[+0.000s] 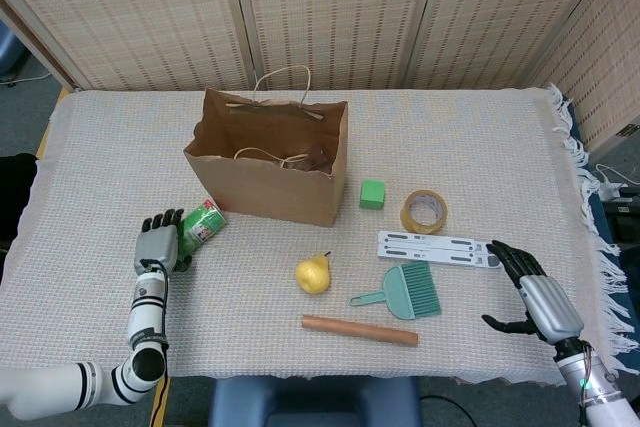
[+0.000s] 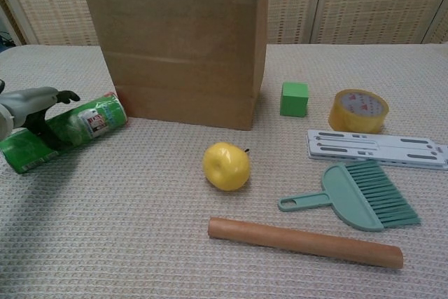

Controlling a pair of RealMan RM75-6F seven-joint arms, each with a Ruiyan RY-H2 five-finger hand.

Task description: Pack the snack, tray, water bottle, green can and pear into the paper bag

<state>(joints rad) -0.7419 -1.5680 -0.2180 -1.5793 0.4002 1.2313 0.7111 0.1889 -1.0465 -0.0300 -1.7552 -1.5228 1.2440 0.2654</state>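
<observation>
The green can [image 2: 64,132] lies on its side on the desk [image 1: 480,147], just off the paper bag's [image 1: 268,162] lower left corner, its far end almost touching the bag's base. The left robot hand [image 2: 33,106] is laid over the can's near half with its fingers still open; in the chest view part of the can is hidden behind them. In the head view the same robot hand [image 1: 157,244] covers only the near part of the can [image 1: 203,222], leaving its bag-side half showing.

The bag stands upright and open, one handle standing up, the other drooping inside; something dark lies in it, too shadowed to make out. The pear [image 2: 226,166] rests in front of the bag's right corner, apart from it. Right of the bag sits a green block [image 1: 372,194], then a roll of tape [image 1: 424,211]. Nearer than those lie a white slotted strip [image 1: 438,248], a small green brush [image 1: 404,293] and a brown wooden roller [image 1: 359,330].

The right robot hand [image 1: 530,293] rests well right of the bag near the desk's front corner, fingers spread, holding nothing; the chest view does not show it.
</observation>
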